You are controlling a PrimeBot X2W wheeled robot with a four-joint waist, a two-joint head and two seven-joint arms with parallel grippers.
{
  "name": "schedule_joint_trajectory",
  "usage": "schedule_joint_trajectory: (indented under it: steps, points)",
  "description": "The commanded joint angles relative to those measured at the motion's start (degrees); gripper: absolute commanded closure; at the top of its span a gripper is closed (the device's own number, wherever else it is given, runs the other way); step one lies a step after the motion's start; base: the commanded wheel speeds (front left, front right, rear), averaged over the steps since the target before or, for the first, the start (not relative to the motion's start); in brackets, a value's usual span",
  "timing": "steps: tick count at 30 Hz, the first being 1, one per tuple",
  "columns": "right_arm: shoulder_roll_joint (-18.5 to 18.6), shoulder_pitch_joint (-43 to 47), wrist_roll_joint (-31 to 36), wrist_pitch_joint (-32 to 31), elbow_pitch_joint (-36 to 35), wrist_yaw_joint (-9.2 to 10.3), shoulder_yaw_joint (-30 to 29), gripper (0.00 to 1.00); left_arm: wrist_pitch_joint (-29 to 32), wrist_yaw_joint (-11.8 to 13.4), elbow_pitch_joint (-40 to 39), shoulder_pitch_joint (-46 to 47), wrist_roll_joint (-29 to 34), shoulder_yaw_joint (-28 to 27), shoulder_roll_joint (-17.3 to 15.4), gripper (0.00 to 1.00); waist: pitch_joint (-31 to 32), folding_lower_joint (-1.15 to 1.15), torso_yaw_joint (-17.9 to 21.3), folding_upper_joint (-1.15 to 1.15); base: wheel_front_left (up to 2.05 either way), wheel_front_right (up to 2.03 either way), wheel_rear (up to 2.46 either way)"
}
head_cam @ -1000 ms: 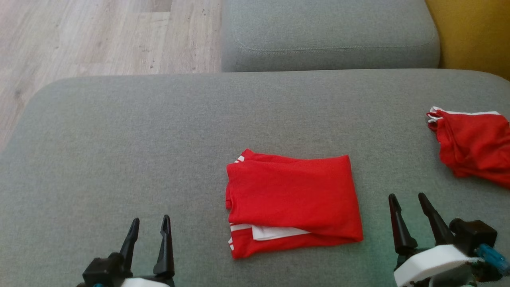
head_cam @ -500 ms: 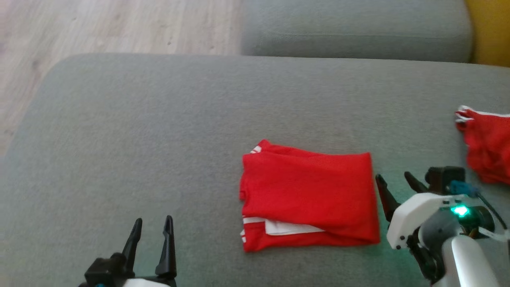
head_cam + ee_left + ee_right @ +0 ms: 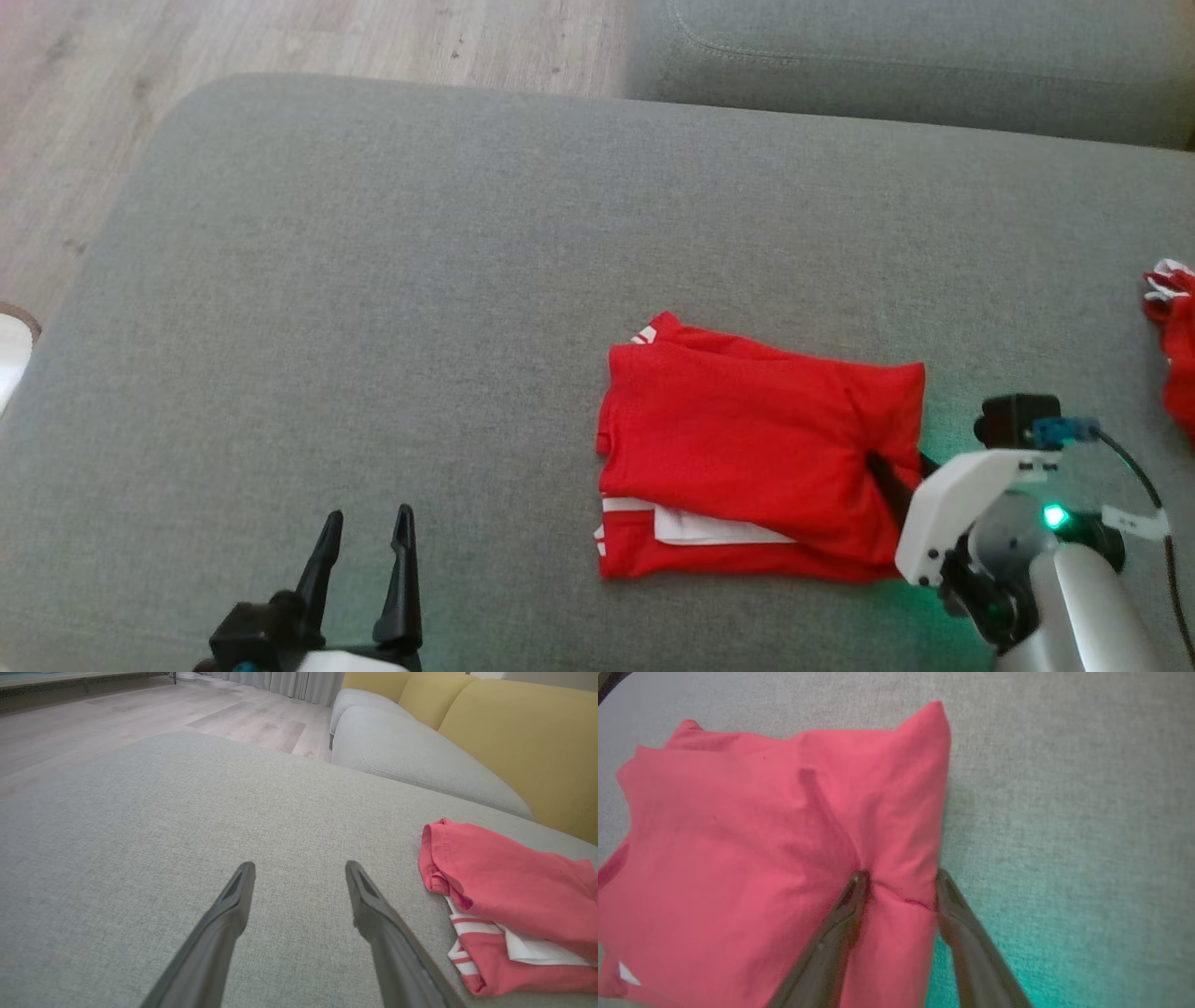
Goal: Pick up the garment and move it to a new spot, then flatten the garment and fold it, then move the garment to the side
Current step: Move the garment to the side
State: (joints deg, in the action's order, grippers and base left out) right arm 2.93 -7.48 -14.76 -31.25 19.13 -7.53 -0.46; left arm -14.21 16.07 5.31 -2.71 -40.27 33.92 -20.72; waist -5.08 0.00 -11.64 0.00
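We find the folded red garment (image 3: pixel 747 439) lying on the grey sofa cushion (image 3: pixel 373 280), right of centre in the head view. A white-striped layer shows along its near edge.

The right pincer (image 3: pixel 901 875) sits at the garment's right edge. One finger presses into the top layer, the other stands just outside the edge, and cloth is puckered between them. The fingers stand apart, and we cannot tell whether the cloth is gripped.

The left pincer (image 3: pixel 370 513) is released, fingers spread, holding nothing, over bare cushion well to the garment's left.

A second red cloth (image 3: pixel 1178 345) lies at the cushion's far right, apart. Wooden floor (image 3: pixel 280 37) lies beyond.
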Motion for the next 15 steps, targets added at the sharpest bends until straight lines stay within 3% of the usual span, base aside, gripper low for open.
schedule_joint_trajectory:
  steps: [1, 2, 8, 15]
  points:
    - [0.7, -3.4, 0.0, 0.9, -1.6, 0.04, 1.8, 0.95, -0.7, -0.1, -1.3, 2.5, 0.8, -2.1, -0.1, 0.00, -0.3, 0.00, 0.4, 0.00, 0.00, 0.00, 0.00]
    - [0.9, -4.0, 0.2, 1.5, -1.6, 0.04, 2.1, 1.00, -0.7, -0.2, -1.4, 2.5, 0.9, -2.1, -0.1, 0.00, -0.5, 0.00, 0.8, 0.00, 0.00, 0.00, 0.00]
    - [2.6, -6.8, 1.1, 4.5, -2.8, 0.04, 2.2, 1.00, -0.7, -0.4, -1.9, 2.9, 1.6, -2.4, -0.1, 0.00, -1.5, 0.00, 5.0, 0.00, 0.00, 0.00, 0.00]
    - [6.0, -10.0, 1.8, 5.2, -7.0, 0.04, 1.1, 1.00, -0.7, -0.6, -3.3, 5.3, 3.1, -2.5, -0.1, 0.00, -4.7, 0.00, 15.4, 0.00, 0.00, 0.00, 0.00]
